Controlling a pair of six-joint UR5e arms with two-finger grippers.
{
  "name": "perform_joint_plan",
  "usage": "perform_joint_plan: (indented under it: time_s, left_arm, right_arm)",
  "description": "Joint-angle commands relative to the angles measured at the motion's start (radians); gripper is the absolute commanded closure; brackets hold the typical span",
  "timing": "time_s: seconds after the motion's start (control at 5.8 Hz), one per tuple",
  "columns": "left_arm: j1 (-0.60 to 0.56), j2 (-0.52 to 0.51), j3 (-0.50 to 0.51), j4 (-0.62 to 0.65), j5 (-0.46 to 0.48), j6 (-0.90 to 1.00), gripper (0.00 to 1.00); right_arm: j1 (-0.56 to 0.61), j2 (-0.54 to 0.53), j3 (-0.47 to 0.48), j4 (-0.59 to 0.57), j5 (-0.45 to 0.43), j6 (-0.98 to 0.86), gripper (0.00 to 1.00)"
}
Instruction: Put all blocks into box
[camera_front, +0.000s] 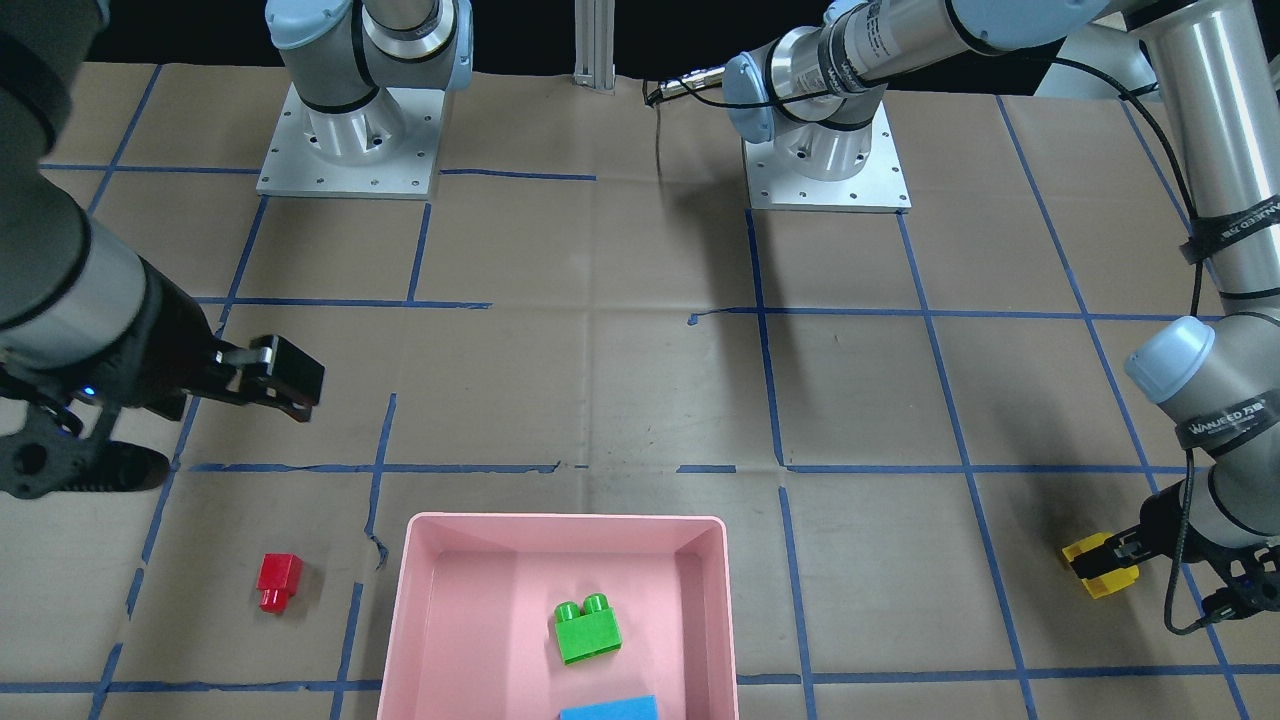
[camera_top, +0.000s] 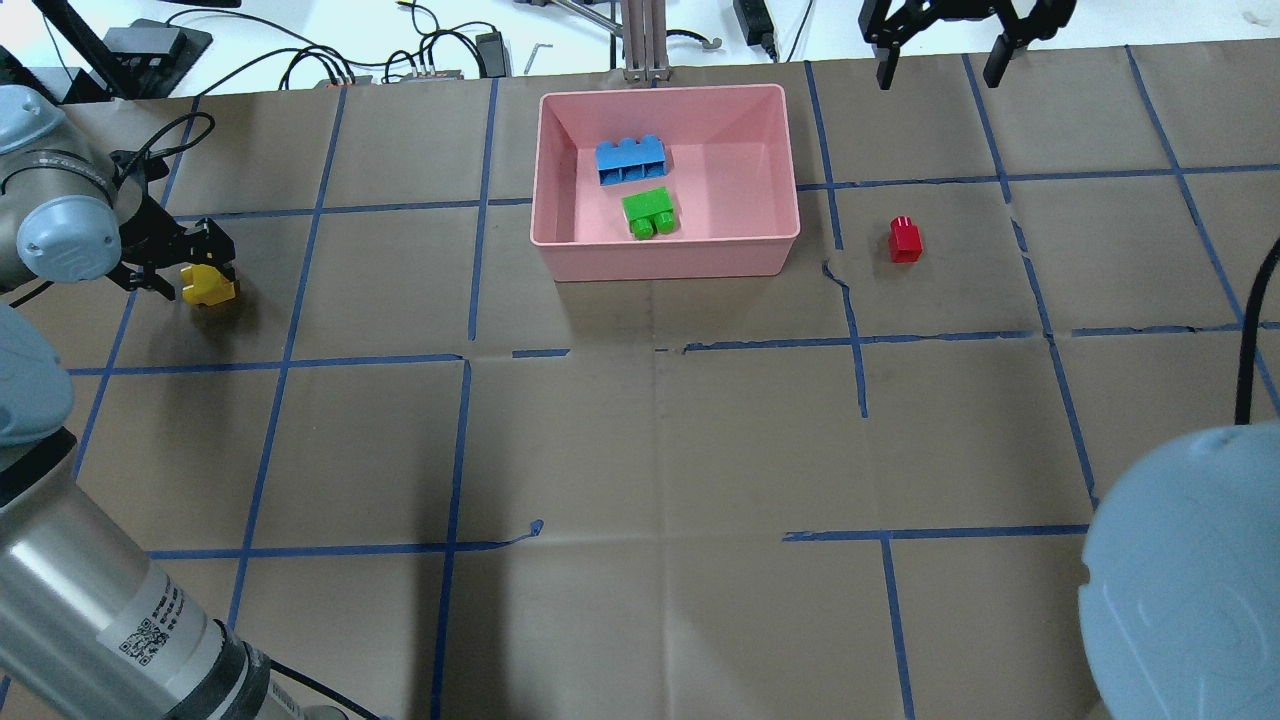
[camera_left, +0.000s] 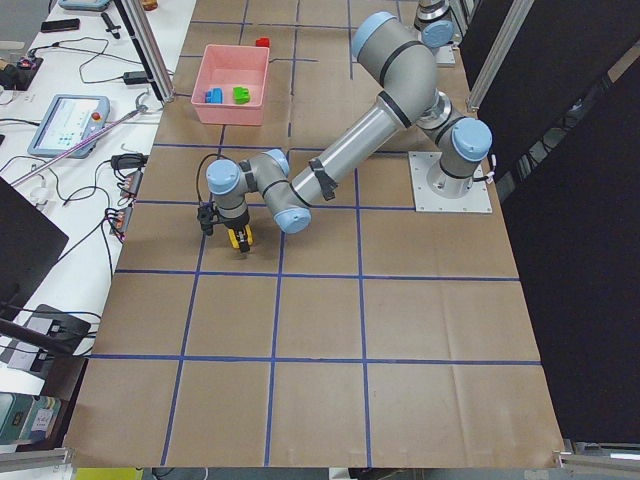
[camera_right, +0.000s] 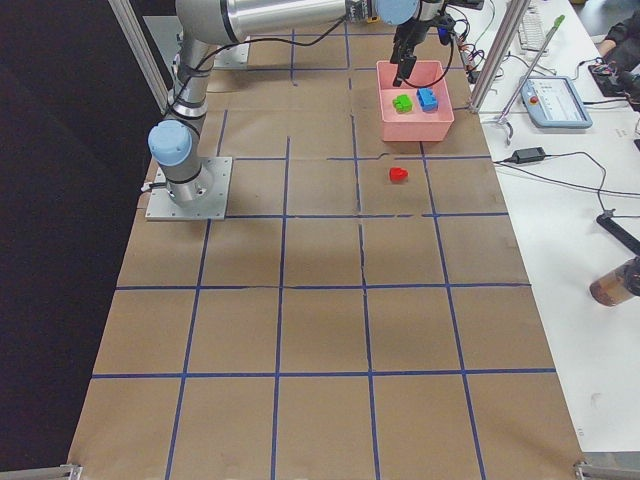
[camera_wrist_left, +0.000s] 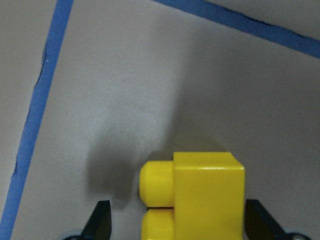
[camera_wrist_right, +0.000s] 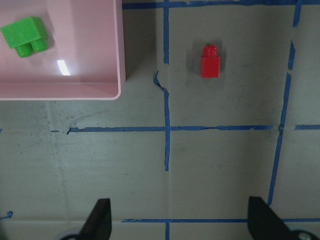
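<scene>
Our left gripper (camera_top: 205, 265), spread, straddles the yellow brick (camera_wrist_left: 207, 195) at the left edge of the table (camera_top: 640, 450); our right gripper (camera_wrist_right: 175, 220) hangs spread at the far edge, the red brick (camera_top: 905, 240) clear beside the box (camera_top: 665, 262) holding the green brick (camera_top: 649, 213) and blue brick (camera_top: 630, 160).

Brown-paper table (camera_top: 650, 450) w/ blue tape grid (camera_top: 470, 250): pink box (camera_top: 665, 262), red brick (camera_top: 905, 240) nearby, 2 arm baseplates (camera_front: 350, 160).

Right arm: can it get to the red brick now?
Likely yes. The right gripper hangs open over bare table, and the red brick lies alone outside the pink box, nothing near it. The left gripper is far off at the yellow brick.
</scene>
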Motion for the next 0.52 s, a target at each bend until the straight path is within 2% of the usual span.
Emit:
perform_joint_plan:
  time_s: [0.0,0.17,0.34]
  left_arm:
    - [0.0,0.004,0.003,0.002,-0.002,-0.019,0.7]
    - [-0.009,0.028,0.017,0.001,-0.037,-0.092,0.82]
    - [-0.032,0.097,0.017,-0.013,-0.072,-0.132,0.82]
  right_arm:
    - [-0.045,0.0,0.107,-0.096,-0.005,-0.024,0.05]
    - [-0.067,0.003,0.221,-0.259,-0.005,-0.027,0.01]
    - [-0.067,0.013,0.314,-0.379,-0.005,-0.027,0.01]
